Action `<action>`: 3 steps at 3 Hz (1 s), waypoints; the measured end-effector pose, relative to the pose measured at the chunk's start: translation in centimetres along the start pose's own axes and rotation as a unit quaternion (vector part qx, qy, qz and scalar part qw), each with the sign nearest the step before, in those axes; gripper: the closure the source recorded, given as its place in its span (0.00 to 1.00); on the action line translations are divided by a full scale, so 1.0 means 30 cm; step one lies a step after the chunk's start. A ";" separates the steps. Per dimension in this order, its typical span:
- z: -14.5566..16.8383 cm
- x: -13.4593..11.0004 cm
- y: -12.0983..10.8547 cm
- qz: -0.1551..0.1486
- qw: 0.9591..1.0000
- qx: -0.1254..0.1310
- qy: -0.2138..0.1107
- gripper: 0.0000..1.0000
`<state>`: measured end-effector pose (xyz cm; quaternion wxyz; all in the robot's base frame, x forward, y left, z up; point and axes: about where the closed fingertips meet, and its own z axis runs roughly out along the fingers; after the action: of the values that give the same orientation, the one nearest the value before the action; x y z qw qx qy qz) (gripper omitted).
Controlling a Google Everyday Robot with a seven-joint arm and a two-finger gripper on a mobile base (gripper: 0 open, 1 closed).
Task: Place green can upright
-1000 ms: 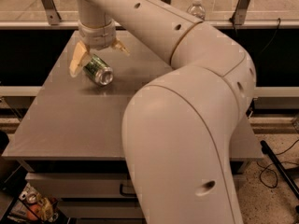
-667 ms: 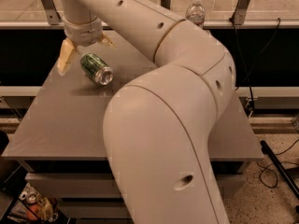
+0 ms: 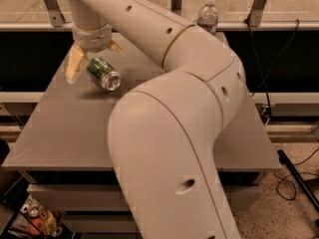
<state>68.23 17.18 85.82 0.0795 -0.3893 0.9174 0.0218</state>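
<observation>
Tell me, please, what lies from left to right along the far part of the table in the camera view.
A finger of the hand, the green can on its side, the water bottle. The open hand hangs over the can.

Robotics lab or test bay, by the look of it: plain grey table (image 3: 65, 133) set against metal frame posts (image 3: 50, 4), with black cables (image 3: 294, 183) loose on a speckled floor (image 3: 279, 223). The end effector (image 3: 95, 58) hangs over the table's far-left part, fingers spread, beside the green can (image 3: 103, 73), which lies on its side.
</observation>
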 end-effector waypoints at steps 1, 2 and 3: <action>0.035 0.016 -0.048 -0.004 1.000 0.002 0.012 0.00; 0.039 0.022 -0.075 -0.013 1.000 0.012 0.016 0.18; 0.051 0.002 -0.073 -0.013 1.000 0.011 0.007 0.42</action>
<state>69.94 15.77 84.34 0.0779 -0.4006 0.9129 0.0078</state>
